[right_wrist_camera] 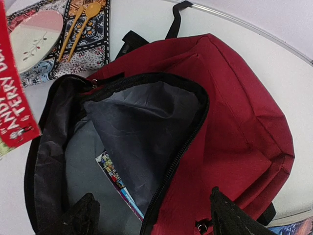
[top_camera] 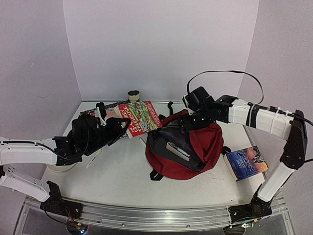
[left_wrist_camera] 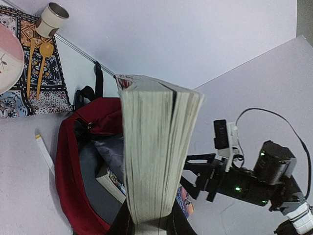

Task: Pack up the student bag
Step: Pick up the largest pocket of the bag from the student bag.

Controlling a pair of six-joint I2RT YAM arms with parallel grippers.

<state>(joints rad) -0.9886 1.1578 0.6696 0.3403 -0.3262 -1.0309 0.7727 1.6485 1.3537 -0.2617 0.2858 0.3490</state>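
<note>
The student bag [top_camera: 203, 147] lies mid-table, dark red, its main zipper open onto grey lining [right_wrist_camera: 132, 122]. One book [right_wrist_camera: 115, 178] lies inside it. My left gripper [top_camera: 121, 125] is shut on a thick red-covered book [top_camera: 141, 116] and holds it in the air left of the bag. In the left wrist view its page edge [left_wrist_camera: 156, 156] rises between the jaws. My right gripper [right_wrist_camera: 154, 220] hovers open over the bag's top rim. Its black fingertips [right_wrist_camera: 230, 218] stand wide apart on either side of the zipper edge, gripping nothing.
A blue-covered book [top_camera: 246, 163] lies on the table right of the bag. At the back left a patterned placemat [right_wrist_camera: 93, 44] carries a plate [right_wrist_camera: 34, 39] and wooden spoons [right_wrist_camera: 80, 22]. A cup [top_camera: 133, 95] stands by the back wall.
</note>
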